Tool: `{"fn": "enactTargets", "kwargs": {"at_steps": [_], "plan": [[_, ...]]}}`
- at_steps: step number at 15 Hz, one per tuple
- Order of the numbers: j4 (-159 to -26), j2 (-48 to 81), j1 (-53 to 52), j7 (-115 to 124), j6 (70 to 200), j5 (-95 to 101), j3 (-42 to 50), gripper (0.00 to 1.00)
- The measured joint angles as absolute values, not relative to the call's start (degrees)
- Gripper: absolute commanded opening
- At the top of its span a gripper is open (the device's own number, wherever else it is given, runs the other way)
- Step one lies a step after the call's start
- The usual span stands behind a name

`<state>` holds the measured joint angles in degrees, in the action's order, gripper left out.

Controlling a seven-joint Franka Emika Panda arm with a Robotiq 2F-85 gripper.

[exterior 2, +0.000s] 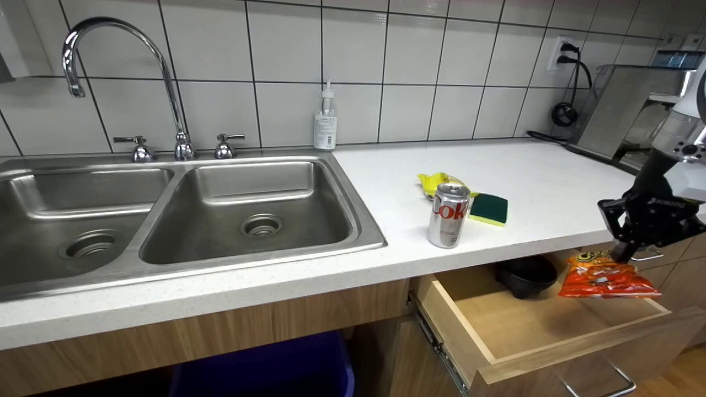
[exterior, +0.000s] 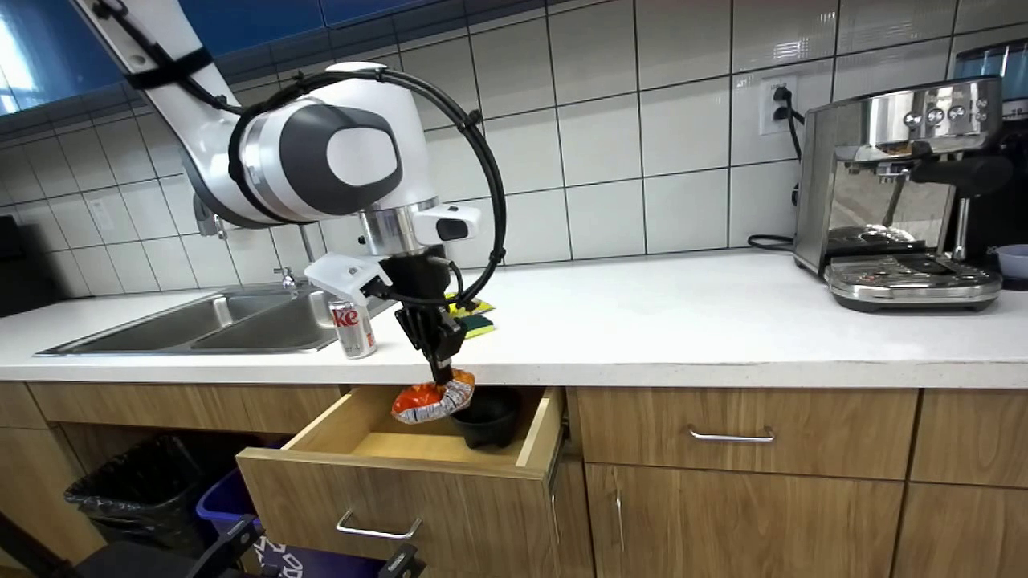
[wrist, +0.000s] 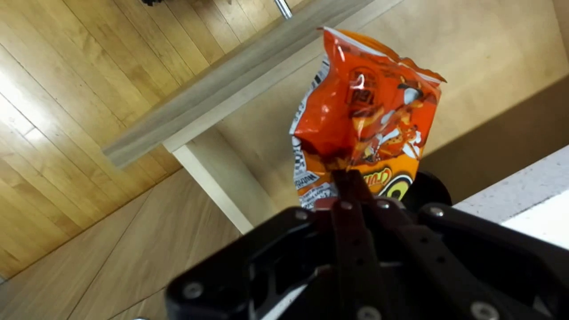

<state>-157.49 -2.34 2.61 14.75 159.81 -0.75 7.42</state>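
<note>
The red-orange bag (wrist: 369,111) (crinkled, glossy) hangs pinched above the open drawer (exterior: 450,498).

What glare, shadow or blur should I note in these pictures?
Wrist view: bright glare on the floor, glints on the bag, the drawer shaded toward the counter, fingers dark and slightly soft. In an exterior view: strong glare on the blue cabinet at the left edge. In both exterior views: pale reflections on the tiles.

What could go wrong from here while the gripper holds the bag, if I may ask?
The gripper pinches only a small part of the bag, which might slip out. The bag hangs near the bowl in the open drawer, so a swing could nudge the bowl.
</note>
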Motion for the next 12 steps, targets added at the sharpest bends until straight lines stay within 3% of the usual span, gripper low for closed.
{"fn": "enactTargets", "kwargs": {"at_steps": [12], "plan": [[-157.78, 0.97, 5.39, 14.75, 158.26, -0.77, 8.32, 0.00]]}}
